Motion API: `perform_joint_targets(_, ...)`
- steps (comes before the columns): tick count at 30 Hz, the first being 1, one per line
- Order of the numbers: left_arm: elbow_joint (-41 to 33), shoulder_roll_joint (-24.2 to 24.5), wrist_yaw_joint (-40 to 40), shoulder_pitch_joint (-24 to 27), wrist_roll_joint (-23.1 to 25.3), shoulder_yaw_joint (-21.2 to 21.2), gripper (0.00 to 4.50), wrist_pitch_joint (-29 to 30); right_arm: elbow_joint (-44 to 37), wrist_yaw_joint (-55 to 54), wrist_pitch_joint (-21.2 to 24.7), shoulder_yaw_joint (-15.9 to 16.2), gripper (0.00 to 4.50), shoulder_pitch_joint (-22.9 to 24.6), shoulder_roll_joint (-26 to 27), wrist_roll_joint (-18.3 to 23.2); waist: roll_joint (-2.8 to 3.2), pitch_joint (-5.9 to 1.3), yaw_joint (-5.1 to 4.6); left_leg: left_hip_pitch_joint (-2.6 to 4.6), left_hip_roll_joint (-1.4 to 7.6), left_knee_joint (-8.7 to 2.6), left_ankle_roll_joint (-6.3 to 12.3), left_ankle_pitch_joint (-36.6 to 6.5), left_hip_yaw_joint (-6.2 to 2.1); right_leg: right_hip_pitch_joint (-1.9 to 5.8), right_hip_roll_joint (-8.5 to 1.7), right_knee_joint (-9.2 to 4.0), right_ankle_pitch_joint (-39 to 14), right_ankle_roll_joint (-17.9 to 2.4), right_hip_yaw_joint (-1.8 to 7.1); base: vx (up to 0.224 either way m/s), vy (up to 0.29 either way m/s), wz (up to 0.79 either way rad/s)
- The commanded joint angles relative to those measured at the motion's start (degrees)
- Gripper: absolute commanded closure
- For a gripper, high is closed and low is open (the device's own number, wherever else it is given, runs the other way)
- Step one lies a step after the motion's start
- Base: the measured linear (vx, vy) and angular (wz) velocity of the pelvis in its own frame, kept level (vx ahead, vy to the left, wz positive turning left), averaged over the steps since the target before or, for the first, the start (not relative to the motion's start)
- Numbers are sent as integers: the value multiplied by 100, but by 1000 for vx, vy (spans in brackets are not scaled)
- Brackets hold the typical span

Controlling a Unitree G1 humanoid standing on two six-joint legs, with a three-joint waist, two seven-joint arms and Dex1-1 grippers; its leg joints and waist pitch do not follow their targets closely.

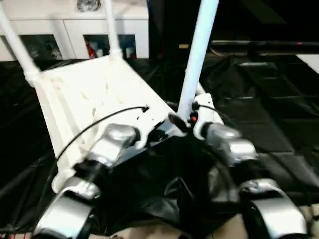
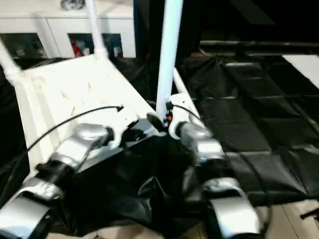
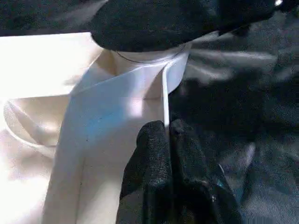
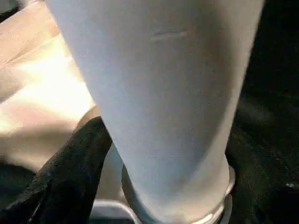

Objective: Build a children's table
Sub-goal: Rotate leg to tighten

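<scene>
The white tabletop point(image 1: 84, 94) lies upside down with its ribbed underside up on black sheeting. Three white tube legs stand in its corner sockets: one at the far left point(image 1: 17, 45), one at the far right point(image 1: 110, 25) and one at the near right point(image 1: 198, 55). My right gripper point(image 1: 183, 119) is set around the base of the near-right leg point(image 4: 163, 93), just above its socket point(image 3: 145, 56). My left gripper point(image 3: 167, 135) is shut on the thin rim wall of the tabletop right beside that socket.
A white cabinet point(image 1: 75, 30) with glass doors stands behind the tabletop. Crinkled black sheeting point(image 1: 259, 109) covers the floor around and to the right. A black cable point(image 1: 89, 127) arcs over my left forearm.
</scene>
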Motion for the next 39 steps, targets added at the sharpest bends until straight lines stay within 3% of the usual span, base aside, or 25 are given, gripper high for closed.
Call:
perform_joint_targets(1,-306,-111,-327,-62,-203,-179,450,-364,-241,653,110,523,74,82,128,31,20,-412,44,17,217,-348,362,-1133,-53,346,-382,-370,-1397,-1066,336,0,0,0)
perform_joint_targets(5,-634,332,-1275,233,-408,-293,450,-710,-1055,1848,-39,1025,74,574,-666,-132,28,-412,114,15,239,-343,441,-1024,-38,362,-373,-325,-1161,-1117,347,0,0,0)
perform_joint_targets(9,-815,584,-1680,415,-467,-300,450,-749,-1550,2385,-23,1125,74,816,-1093,-60,62,-392,212,48,272,-362,399,-1106,-26,331,-360,-328,-1173,-1160,352,0,0,0)
perform_joint_targets(13,-958,806,-2059,553,-557,-335,450,-794,-2004,2821,129,1254,74,1004,-1408,58,74,-376,272,64,265,-377,239,-1355,-37,336,-376,-381,-1656,-1002,356,0,0,0)
perform_joint_targets(17,-1071,972,-2342,647,-624,-349,450,-798,-2339,3086,291,1338,74,1122,-1564,144,67,-378,285,53,257,-381,227,-1337,-43,335,-362,-377,-1658,-955,352,0,0,0)
perform_joint_targets(22,-1112,1019,-2468,673,-640,-337,450,-745,-2437,3113,378,1394,133,1153,-1515,155,76,-391,289,57,260,-376,189,-1262,-45,326,-359,-354,-1515,-1006,355,0,0,0)
perform_joint_targets(28,-1110,984,-2373,678,-657,-322,450,-676,-2444,3036,467,1433,168,1245,-1435,150,62,-396,296,50,253,-368,196,-1185,-43,339,-369,-350,-1474,-1003,356,0,0,0)
perform_joint_targets(32,-903,777,-1921,537,-550,-231,450,-519,-2024,2208,445,1165,176,1222,-956,107,61,-373,278,54,246,-381,145,-1325,-50,329,-376,-381,-1752,-940,349,0,0,0)
perform_joint_targets(35,-676,542,-1434,344,-491,-105,450,-401,-1578,1437,433,924,176,1097,-567,56,53,-348,222,78,215,-386,13,-1615,-66,314,-386,-463,-2383,-743,325,0,0,0)
perform_joint_targets(39,-371,223,-742,40,-374,25,450,-210,-924,449,466,573,177,829,-94,74,51,-331,28,84,192,-383,-90,-1940,-125,296,-390,-537,-2945,-538,266,0,0,0)
